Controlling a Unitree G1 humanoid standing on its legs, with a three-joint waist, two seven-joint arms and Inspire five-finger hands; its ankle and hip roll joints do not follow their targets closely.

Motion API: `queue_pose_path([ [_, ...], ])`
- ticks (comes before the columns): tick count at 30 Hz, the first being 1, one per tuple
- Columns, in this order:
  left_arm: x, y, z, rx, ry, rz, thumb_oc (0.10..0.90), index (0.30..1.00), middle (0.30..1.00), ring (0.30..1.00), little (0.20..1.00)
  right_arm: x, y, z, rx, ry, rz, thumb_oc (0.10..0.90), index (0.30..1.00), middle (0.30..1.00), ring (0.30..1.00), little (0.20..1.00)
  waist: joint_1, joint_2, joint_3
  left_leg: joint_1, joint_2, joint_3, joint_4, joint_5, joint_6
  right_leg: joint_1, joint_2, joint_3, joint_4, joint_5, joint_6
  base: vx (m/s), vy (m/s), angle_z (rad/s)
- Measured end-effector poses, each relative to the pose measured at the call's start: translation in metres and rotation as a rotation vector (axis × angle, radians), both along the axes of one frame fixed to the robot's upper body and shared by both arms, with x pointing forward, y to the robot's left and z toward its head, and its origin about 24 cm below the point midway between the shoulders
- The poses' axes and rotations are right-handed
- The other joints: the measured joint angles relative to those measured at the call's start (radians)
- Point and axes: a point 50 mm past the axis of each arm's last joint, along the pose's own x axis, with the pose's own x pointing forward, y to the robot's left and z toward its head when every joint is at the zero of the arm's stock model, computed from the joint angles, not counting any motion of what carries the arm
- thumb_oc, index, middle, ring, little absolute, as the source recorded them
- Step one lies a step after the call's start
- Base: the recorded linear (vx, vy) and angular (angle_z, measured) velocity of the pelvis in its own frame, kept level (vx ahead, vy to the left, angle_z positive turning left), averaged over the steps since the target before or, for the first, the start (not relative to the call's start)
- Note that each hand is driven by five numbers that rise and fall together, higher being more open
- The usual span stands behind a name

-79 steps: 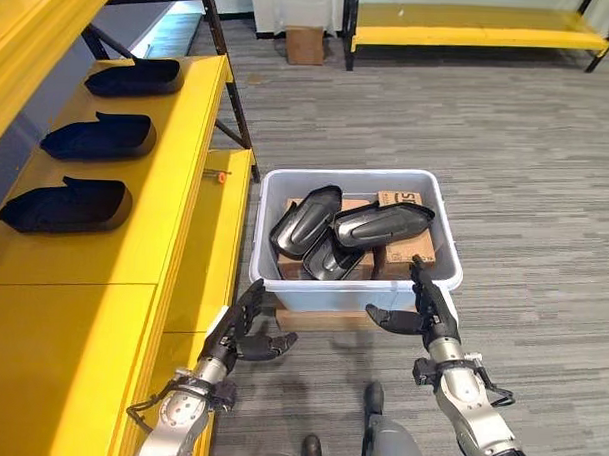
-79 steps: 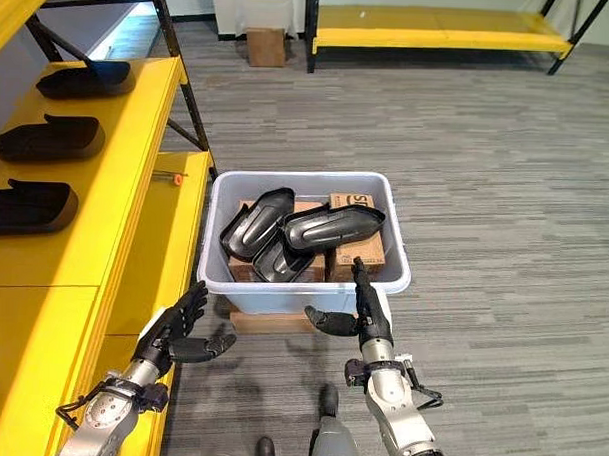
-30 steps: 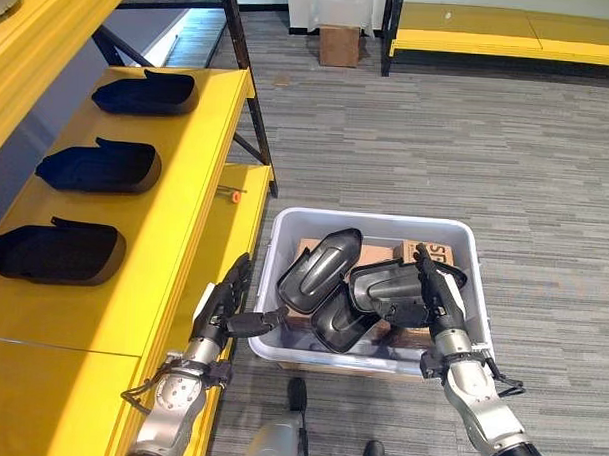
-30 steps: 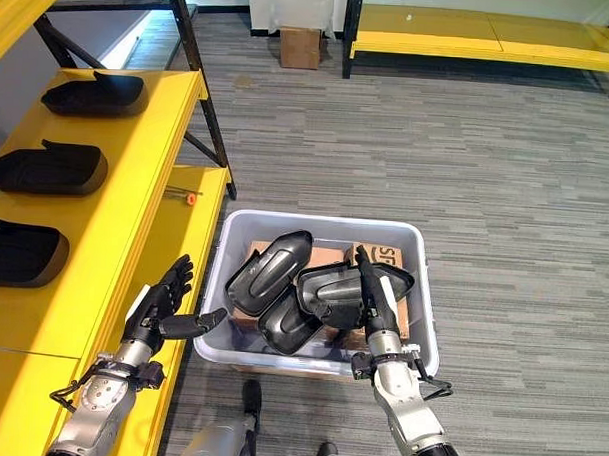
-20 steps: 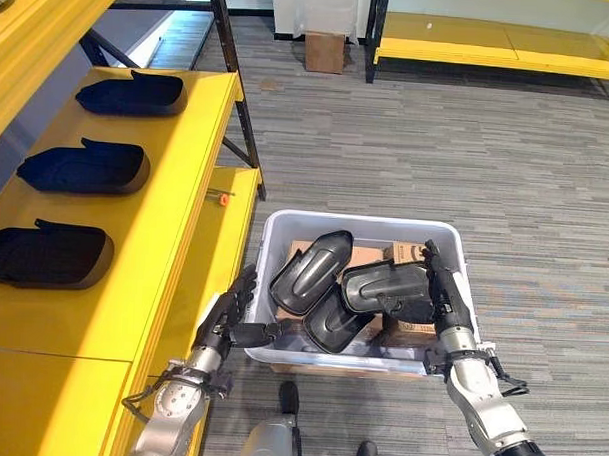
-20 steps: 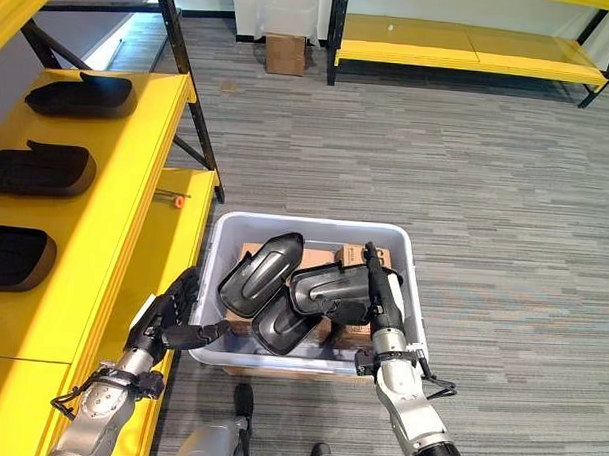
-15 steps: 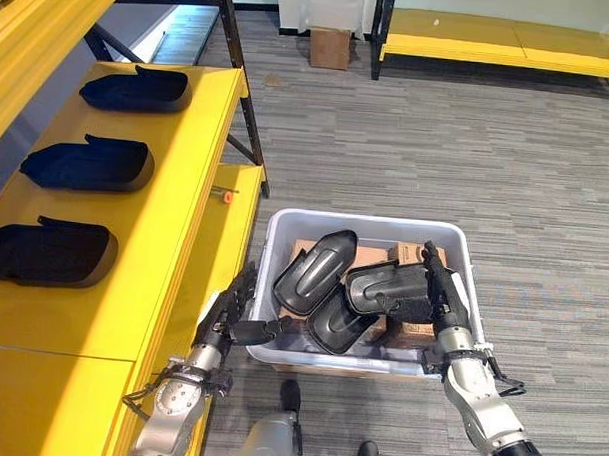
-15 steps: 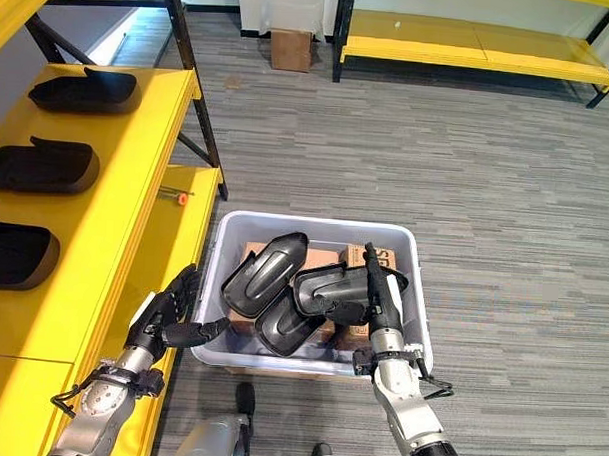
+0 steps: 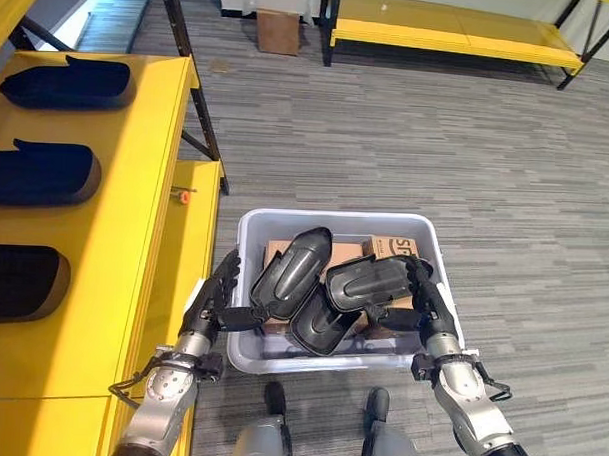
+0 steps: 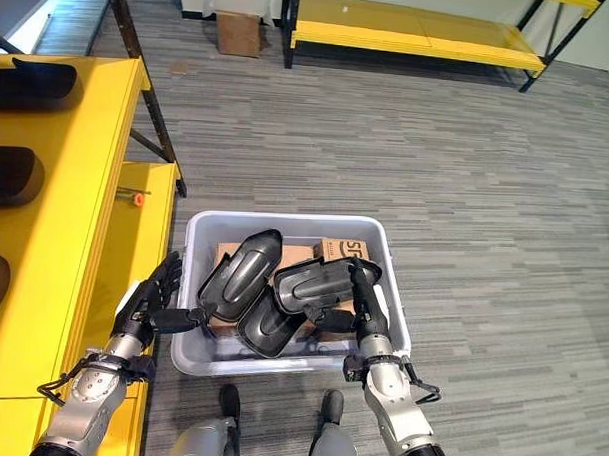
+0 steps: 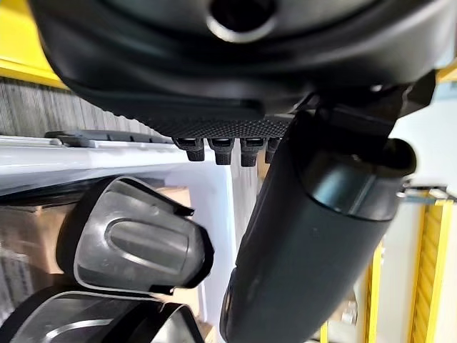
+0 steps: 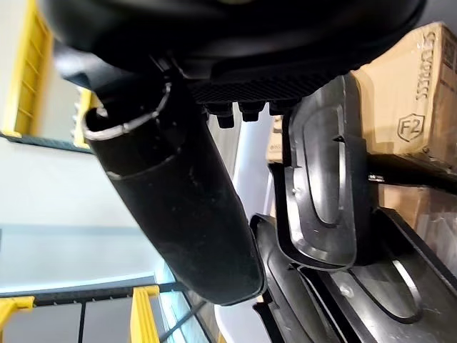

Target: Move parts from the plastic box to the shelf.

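A white plastic box (image 9: 335, 218) stands on a brown box on the floor beside the yellow shelf (image 9: 135, 222). Three black moulded parts lie piled in it: one at the left (image 9: 291, 271), one at the right (image 9: 373, 280), one below them (image 9: 321, 331). My left hand (image 9: 210, 303) is open at the box's left rim, its thumb reaching over the rim toward the left part (image 11: 136, 243). Inside the box, my right hand (image 9: 427, 304) is open with straight fingers against the right part's end (image 12: 321, 193) and its thumb under that part.
Three black parts (image 9: 64, 83) (image 9: 41, 174) (image 9: 17, 283) lie in a row on the shelf top. Cardboard boxes (image 9: 389, 247) sit under the parts in the plastic box. A small orange thing (image 9: 185, 196) lies on the lower shelf board. A black upright (image 9: 193, 114) stands behind it.
The camera has shifted. Both hands moved forward from in front of the box to its sides; the right hand went into the box beside the right part.
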Motion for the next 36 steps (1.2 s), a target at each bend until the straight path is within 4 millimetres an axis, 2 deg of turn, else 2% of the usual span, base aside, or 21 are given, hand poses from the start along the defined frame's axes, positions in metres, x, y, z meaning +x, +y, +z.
queue_pose_path([
  [1,-0.002,-0.002,-0.003,-0.024,0.007,0.019,0.9,1.0,1.0,1.0,1.0,0.005,0.001,0.002,-0.004,-0.004,0.003,0.9,1.0,1.0,1.0,1.0,-0.001,0.017,0.002,-0.005,0.016,-0.007,-0.002,0.007,-0.014,0.005,0.013,-0.003,-0.018,0.023,0.021,0.06,-0.026,0.07],
  [3,-0.009,-0.001,-0.01,-0.024,0.035,0.023,0.9,1.0,1.0,1.0,1.0,0.007,0.003,0.004,-0.009,-0.009,0.016,0.9,1.0,1.0,1.0,1.0,-0.003,0.031,0.003,0.002,0.047,-0.018,-0.017,0.023,-0.034,0.022,0.051,-0.01,-0.046,0.029,0.006,0.05,-0.017,-0.02],
  [6,-0.012,-0.003,-0.013,-0.028,0.052,0.004,0.9,1.0,1.0,1.0,1.0,0.007,-0.003,0.003,-0.032,0.005,-0.004,0.9,1.0,1.0,1.0,1.0,-0.007,0.033,0.003,0.04,0.077,-0.026,-0.056,0.04,-0.06,0.048,0.086,-0.027,-0.056,0.017,-0.018,0.06,-0.002,-0.01],
  [10,-0.012,-0.006,-0.014,-0.041,0.054,-0.005,0.9,1.0,1.0,1.0,1.0,0.002,-0.012,0.0,-0.052,0.025,-0.027,0.9,1.0,1.0,1.0,1.0,-0.009,0.041,0.003,0.088,0.092,-0.026,-0.101,0.045,-0.07,0.081,0.102,-0.028,-0.066,0.006,-0.027,0.08,0.009,-0.01],
  [14,-0.012,-0.011,-0.016,-0.062,0.054,-0.015,0.9,1.0,1.0,1.0,1.0,0.001,-0.015,-0.003,-0.069,0.04,-0.03,0.9,1.0,1.0,1.0,1.0,-0.01,0.065,0.003,0.105,0.09,-0.027,-0.12,0.052,-0.069,0.091,0.102,-0.029,-0.066,0.003,-0.024,0.06,-0.009,0.02],
  [18,-0.014,-0.01,-0.017,-0.061,0.058,-0.011,0.9,1.0,1.0,1.0,1.0,0.002,-0.017,0.001,-0.168,0.01,-0.013,0.9,1.0,1.0,1.0,1.0,-0.008,0.068,0.002,0.117,0.089,-0.027,-0.125,0.058,-0.074,0.102,0.102,-0.029,-0.066,0.0,-0.023,0.06,-0.029,0.01],
  [23,-0.015,-0.008,-0.018,-0.06,0.068,-0.009,0.9,1.0,1.0,1.0,1.0,0.007,-0.032,0.019,-0.302,-0.069,0.013,0.9,1.0,1.0,1.0,1.0,-0.003,0.068,0.002,0.119,0.089,-0.038,-0.125,0.058,-0.075,0.11,0.103,-0.038,-0.066,-0.001,-0.024,0.04,-0.063,0.06],
  [25,-0.018,-0.005,-0.019,-0.058,0.079,-0.008,0.9,1.0,1.0,1.0,1.0,0.012,-0.037,0.038,-0.346,-0.14,0.037,0.9,1.0,1.0,1.0,1.0,-0.003,0.068,0.002,0.119,0.091,-0.042,-0.125,0.057,-0.073,0.111,0.106,-0.039,-0.066,-0.002,-0.025,0.02,-0.059,0.04],
  [28,-0.019,-0.005,-0.02,-0.061,0.085,-0.031,0.9,1.0,1.0,1.0,1.0,0.023,-0.043,0.059,-0.282,-0.204,0.028,0.9,1.0,1.0,1.0,1.0,0.002,0.067,0.002,0.119,0.097,-0.047,-0.125,0.058,-0.076,0.114,0.113,-0.041,-0.067,-0.003,-0.027,0.02,-0.026,0.03],
  [30,-0.019,-0.005,-0.02,-0.061,0.087,-0.033,0.9,1.0,1.0,1.0,1.0,0.024,-0.043,0.065,-0.213,-0.216,0.029,0.9,1.0,1.0,1.0,1.0,0.007,0.067,0.003,0.118,0.099,-0.051,-0.125,0.059,-0.078,0.115,0.114,-0.046,-0.067,-0.003,-0.028,0.03,-0.003,0.05],
  [36,-0.019,-0.005,-0.019,-0.067,0.084,-0.047,0.9,1.0,1.0,1.0,1.0,0.016,-0.028,0.045,0.018,-0.142,0.042,0.9,1.0,1.0,1.0,1.0,0.016,0.065,0.003,0.132,0.097,-0.055,-0.125,0.059,-0.074,0.131,0.113,-0.052,-0.067,-0.008,-0.03,0.02,0.009,0.03],
])
